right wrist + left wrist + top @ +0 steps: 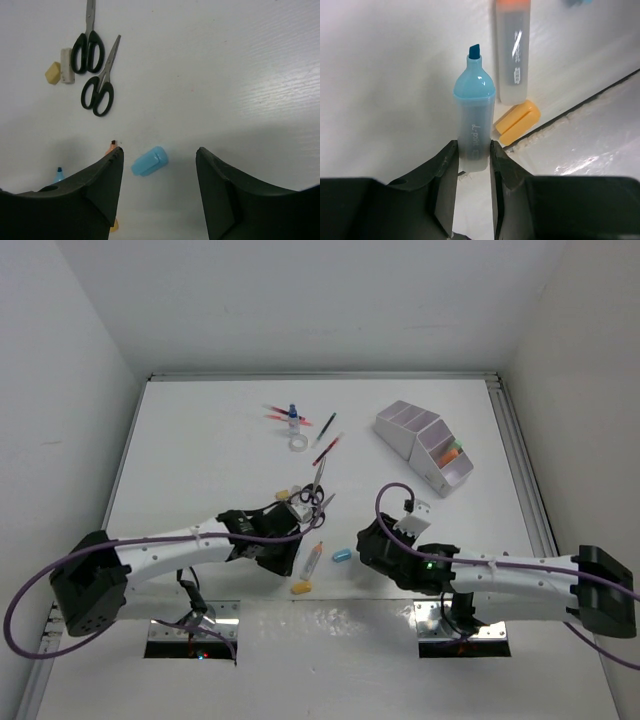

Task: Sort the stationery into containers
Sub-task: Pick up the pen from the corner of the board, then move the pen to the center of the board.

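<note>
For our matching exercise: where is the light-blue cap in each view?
Top external: light-blue cap, low centre.
Left wrist: blue sliver at top-right edge, probably it.
Right wrist: between open fingers of the right gripper.
Shared landmark: orange-ended highlighter, just left of it.

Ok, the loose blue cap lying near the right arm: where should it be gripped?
Probably mid-length, across the narrow width of the blue cap, coming straight down from above: it lies on its side on the table, and its rounded end would likely slip.
</note>
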`<action>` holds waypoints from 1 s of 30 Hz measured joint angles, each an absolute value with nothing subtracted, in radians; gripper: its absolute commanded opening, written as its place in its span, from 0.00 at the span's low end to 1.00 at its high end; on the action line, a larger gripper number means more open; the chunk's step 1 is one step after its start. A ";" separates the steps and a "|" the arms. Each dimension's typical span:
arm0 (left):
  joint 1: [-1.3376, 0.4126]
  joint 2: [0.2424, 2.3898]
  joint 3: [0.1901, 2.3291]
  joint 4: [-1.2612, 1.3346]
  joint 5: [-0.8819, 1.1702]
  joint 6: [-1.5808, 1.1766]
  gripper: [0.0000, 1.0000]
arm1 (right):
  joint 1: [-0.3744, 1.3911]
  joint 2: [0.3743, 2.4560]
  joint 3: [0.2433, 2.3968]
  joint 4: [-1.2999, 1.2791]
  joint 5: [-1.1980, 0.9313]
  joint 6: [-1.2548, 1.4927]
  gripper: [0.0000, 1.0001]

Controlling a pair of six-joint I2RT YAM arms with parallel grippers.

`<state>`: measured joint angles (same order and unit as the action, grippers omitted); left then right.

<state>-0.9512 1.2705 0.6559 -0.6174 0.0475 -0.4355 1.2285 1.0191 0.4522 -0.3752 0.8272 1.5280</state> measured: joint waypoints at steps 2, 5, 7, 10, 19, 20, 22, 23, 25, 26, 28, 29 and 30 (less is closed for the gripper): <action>-0.927 1.218 0.656 -0.620 0.039 -0.439 0.00 | 1.228 1.036 0.445 -0.359 0.835 1.576 0.59; -0.884 1.165 0.673 -0.636 0.027 -0.440 0.00 | 1.229 1.063 0.444 -0.361 0.846 1.644 0.59; -0.846 1.129 0.710 -0.644 0.014 -0.422 0.00 | 1.228 1.067 0.453 -0.375 0.855 1.649 0.61; -0.816 1.054 0.761 -0.608 -0.040 -0.368 0.00 | 1.199 1.076 0.509 -0.401 0.846 1.617 0.66; -0.810 0.808 0.767 -0.424 -0.217 -0.183 0.00 | 0.901 1.148 0.801 -0.477 0.574 1.384 0.70; -0.810 0.797 0.760 -0.413 -0.226 -0.178 0.00 | 0.890 1.164 0.834 -0.484 0.561 1.366 0.70; -0.809 0.785 0.744 -0.399 -0.235 -0.165 0.00 | 0.890 1.179 0.852 -0.468 0.534 1.362 0.69; -0.807 0.781 0.733 -0.392 -0.236 -0.162 0.00 | 0.897 1.182 0.840 -0.458 0.522 1.367 0.66; -0.801 0.775 0.711 -0.385 -0.237 -0.159 0.00 | 0.919 1.193 0.786 -0.421 0.504 1.399 0.65; -0.794 0.769 0.700 -0.384 -0.237 -0.158 0.00 | 0.935 1.207 0.756 -0.409 0.501 1.421 0.64; -0.778 0.756 0.682 -0.384 -0.237 -0.157 0.00 | 0.967 1.255 0.711 -0.402 0.497 1.472 0.65; -0.770 0.748 0.673 -0.383 -0.236 -0.154 0.00 | 0.981 1.285 0.702 -0.406 0.497 1.495 0.65; -0.765 0.739 0.668 -0.384 -0.237 -0.153 0.00 | 0.994 1.323 0.698 -0.407 0.495 1.520 0.65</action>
<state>-0.7654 0.7395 0.6678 -0.3843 -0.2367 -0.1532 0.9936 1.3231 0.6979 -0.4072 0.4953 1.5200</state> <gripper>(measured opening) 0.248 0.647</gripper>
